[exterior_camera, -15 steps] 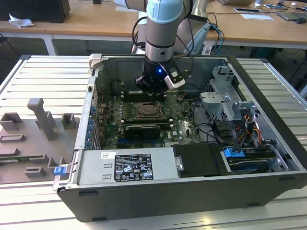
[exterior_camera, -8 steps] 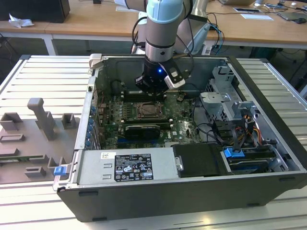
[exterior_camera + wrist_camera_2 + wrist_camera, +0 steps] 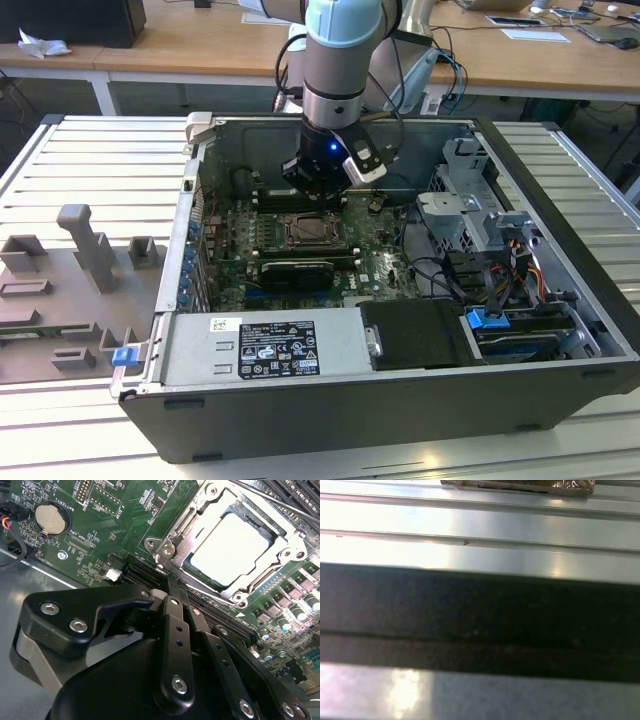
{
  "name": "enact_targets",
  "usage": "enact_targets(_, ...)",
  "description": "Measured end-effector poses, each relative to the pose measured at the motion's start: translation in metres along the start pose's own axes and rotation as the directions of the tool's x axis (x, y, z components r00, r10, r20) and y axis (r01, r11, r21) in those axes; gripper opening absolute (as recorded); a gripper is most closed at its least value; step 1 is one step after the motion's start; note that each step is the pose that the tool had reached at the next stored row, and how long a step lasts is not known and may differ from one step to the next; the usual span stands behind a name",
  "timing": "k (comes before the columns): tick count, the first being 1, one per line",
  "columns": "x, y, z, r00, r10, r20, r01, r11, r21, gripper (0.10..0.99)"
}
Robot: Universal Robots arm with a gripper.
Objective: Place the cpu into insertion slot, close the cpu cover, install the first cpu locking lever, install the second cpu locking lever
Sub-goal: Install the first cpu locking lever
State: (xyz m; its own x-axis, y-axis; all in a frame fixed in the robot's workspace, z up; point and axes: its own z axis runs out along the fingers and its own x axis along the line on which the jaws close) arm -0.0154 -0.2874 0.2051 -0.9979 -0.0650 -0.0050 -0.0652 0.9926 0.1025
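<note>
The small square cpu (image 3: 229, 548) has a pale, matt silver-grey metal top. Around it the thin silvery metal cpu cover (image 3: 200, 511) looks smooth and shiny. The black plastic fingers (image 3: 172, 625) are matt, the ribbed aluminium tabletop (image 3: 90, 180) brushed.

Pale silver-grey cpu (image 3: 228, 548), silvery cpu cover (image 3: 235, 582), green circuit board (image 3: 105, 535), black end effector (image 3: 170, 597), blue clip (image 3: 124, 355)

Exterior view: even, soft room light, case interior (image 3: 300, 240) dimmer, weak shadows. Blue LED glows on the arm's wrist (image 3: 331, 150). Second wrist view: board sharp, glare off the cpu (image 3: 230, 547); the hand (image 3: 172, 587) up close is soft and dark. First wrist view: blurred in the lower part, blown-out glare on ribbed metal (image 3: 395, 517) at 10 o'clock, dark band mid-frame.
</note>
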Motion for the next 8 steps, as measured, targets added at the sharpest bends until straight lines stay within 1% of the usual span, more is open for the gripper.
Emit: enact_targets(8, 0.0000, -0.0002, 0.0013, 1.0000, 0.001, -0.0005, -0.001, 1.0000, 0.005, 0.106)
